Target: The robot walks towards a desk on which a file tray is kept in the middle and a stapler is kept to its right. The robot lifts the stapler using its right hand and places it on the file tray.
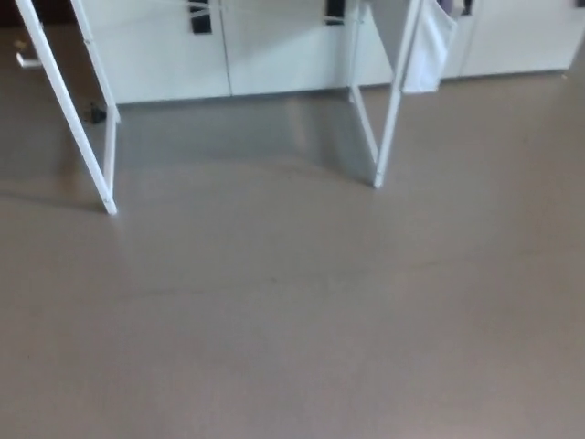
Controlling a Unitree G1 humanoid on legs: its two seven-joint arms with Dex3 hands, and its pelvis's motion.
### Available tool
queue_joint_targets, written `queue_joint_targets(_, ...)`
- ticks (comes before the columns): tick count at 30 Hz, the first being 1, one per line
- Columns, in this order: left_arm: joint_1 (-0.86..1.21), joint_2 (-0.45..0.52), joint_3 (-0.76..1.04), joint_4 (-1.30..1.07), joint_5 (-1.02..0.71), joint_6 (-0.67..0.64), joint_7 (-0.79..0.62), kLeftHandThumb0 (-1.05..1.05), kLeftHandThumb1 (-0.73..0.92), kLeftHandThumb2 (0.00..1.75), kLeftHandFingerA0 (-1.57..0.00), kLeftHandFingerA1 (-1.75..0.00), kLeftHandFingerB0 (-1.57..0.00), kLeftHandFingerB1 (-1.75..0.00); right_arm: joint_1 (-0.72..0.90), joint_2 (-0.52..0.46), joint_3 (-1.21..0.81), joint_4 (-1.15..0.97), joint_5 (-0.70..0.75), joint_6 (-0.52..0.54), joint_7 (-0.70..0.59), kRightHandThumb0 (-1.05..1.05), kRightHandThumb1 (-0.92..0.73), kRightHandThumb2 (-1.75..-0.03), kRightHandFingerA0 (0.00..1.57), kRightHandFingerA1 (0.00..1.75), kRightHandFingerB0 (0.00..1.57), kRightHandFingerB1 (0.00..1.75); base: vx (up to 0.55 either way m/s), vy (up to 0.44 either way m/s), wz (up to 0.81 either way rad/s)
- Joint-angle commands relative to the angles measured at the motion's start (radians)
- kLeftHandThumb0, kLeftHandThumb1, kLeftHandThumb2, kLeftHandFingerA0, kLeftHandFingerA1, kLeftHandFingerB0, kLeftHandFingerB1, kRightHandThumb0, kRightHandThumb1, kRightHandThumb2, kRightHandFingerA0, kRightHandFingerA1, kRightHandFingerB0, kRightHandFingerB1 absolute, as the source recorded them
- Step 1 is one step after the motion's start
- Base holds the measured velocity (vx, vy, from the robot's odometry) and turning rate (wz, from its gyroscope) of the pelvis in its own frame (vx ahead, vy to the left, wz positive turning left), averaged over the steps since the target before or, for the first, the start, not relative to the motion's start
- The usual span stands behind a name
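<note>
Bare brown floor [292, 320] runs to white frame legs [388, 137] (white cabinets [164, 55] behind); neither hand shows, so their grip can't be told.

Brown floor [292, 329] fills the view, all a bit blurry. White cabinets [228, 55] line the back. A slanted white left leg [110, 165] and right leg [390, 119] stand on the floor.

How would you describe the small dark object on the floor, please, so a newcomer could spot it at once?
Look across the brown floor to the left pair of white legs. Between them, near the foot of the white cabinets, lies the small dark object. It is the only dark thing on the floor there, though too blurred to identify.
</note>
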Motion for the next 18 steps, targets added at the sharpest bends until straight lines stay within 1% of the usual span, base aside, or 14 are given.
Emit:
queue_joint_targets(1,-0.007,0.028,-0.003,-0.033,0.005,0.066,-0.011,-0.46,0.81,0.64,-0.26,-0.44,-0.25,-0.36,0.007,0.000,-0.021,0.002,0.034,-0.011,0.016,-0.90,-0.69,-1.02,0.00,0.07,0.11,0.14,0.53,-0.177,0.23)
queue_joint_targets(2,-0.002,0.029,-0.005,-0.044,0.007,0.069,-0.009,-0.46,0.81,0.64,-0.27,-0.44,-0.25,-0.36,0.006,0.001,-0.014,0.002,0.024,-0.014,-0.007,-0.81,-0.64,-1.04,0.00,0.20,0.02,0.24,0.52,-0.174,0.05)
queue_joint_targets(4,-0.015,0.032,-0.013,-0.034,0.013,0.061,-0.010,-0.47,0.82,0.64,-0.28,-0.43,-0.25,-0.36,0.004,0.005,-0.012,0.004,0.023,-0.009,-0.013,-0.80,-0.63,-1.04,0.01,0.21,0.03,0.24,0.38,-0.088,0.04)
queue_joint_targets(6,-0.031,0.037,-0.024,-0.014,0.022,0.052,-0.007,-0.48,0.82,0.64,-0.28,-0.43,-0.28,-0.37,0.008,0.018,-0.044,0.004,0.061,-0.027,0.012,-0.78,-0.61,-1.00,0.01,0.20,0.06,0.27,0.37,-0.021,-0.08)
queue_joint_targets(7,-0.035,0.038,-0.026,-0.007,0.022,0.048,-0.009,-0.48,0.82,0.64,-0.26,-0.42,-0.25,-0.35,0.008,0.014,-0.040,0.002,0.056,-0.024,0.021,-0.85,-0.67,-1.02,0.00,0.13,0.07,0.13,0.35,0.038,-0.14)
queue_joint_targets(8,-0.045,0.038,-0.028,0.001,0.021,0.055,-0.006,-0.47,0.82,0.64,-0.25,-0.42,-0.24,-0.35,0.011,0.004,-0.007,-0.002,0.013,-0.027,-0.010,-0.75,-0.66,-1.04,0.00,0.21,0.02,0.22,0.35,0.070,-0.20)
queue_joint_targets(10,-0.049,0.038,-0.029,0.004,0.019,0.060,-0.003,-0.47,0.82,0.64,-0.25,-0.42,-0.24,-0.35,0.012,0.001,0.008,-0.003,-0.001,-0.030,-0.031,-0.75,-0.66,-1.04,0.00,0.21,0.02,0.22,0.35,0.120,-0.27)
queue_joint_targets(11,-0.050,0.039,-0.031,0.007,0.020,0.057,-0.003,-0.47,0.82,0.64,-0.28,-0.44,-0.26,-0.36,0.009,0.000,0.013,0.000,-0.001,-0.029,-0.029,-0.74,-0.66,-1.04,0.00,0.22,0.01,0.22,0.49,0.172,-0.27)
queue_joint_targets(13,-0.051,0.038,-0.026,0.009,0.013,0.059,0.000,-0.47,0.82,0.64,-0.28,-0.45,-0.26,-0.36,-0.006,0.002,0.005,0.010,0.018,-0.012,0.005,-0.73,-0.65,-1.04,0.00,0.24,0.01,0.21,0.58,0.156,0.09)
queue_joint_targets(14,-0.062,0.037,-0.029,0.032,0.015,0.049,0.001,-0.47,0.81,0.64,-0.28,-0.44,-0.27,-0.37,-0.012,0.000,0.017,0.011,0.004,0.003,-0.009,-0.74,-0.66,-1.04,0.00,0.24,0.01,0.21,0.54,0.116,-0.96)
queue_joint_targets(15,-0.065,0.035,-0.027,0.039,0.015,0.048,0.007,-0.47,0.81,0.64,-0.29,-0.44,-0.27,-0.36,-0.017,-0.005,0.029,0.011,-0.007,0.019,-0.006,-0.74,-0.86,-0.65,0.00,0.22,0.00,0.22,0.54,0.126,-0.32)
queue_joint_targets(16,-0.068,0.036,-0.027,0.045,0.014,0.044,0.005,-0.47,0.81,0.64,-0.30,-0.44,-0.27,-0.37,-0.010,0.000,0.010,0.010,0.021,0.012,0.015,-0.74,-0.84,-0.65,0.00,0.23,0.00,0.20,0.54,0.124,-0.08)
queue_joint_targets(17,-0.052,0.038,-0.024,0.015,0.008,0.055,-0.005,-0.47,0.82,0.64,-0.28,-0.44,-0.26,-0.37,0.001,0.046,-0.096,0.007,0.139,-0.011,0.054,-0.69,-0.50,-0.91,0.00,0.30,0.06,0.32,0.53,0.114,-0.11)
queue_joint_targets(18,-0.046,0.039,-0.023,0.002,0.005,0.059,-0.009,-0.47,0.82,0.64,-0.28,-0.44,-0.26,-0.37,0.006,0.066,-0.147,0.005,0.186,-0.021,0.073,-0.69,-0.50,-0.91,0.00,0.30,0.06,0.32,0.51,0.105,0.00)
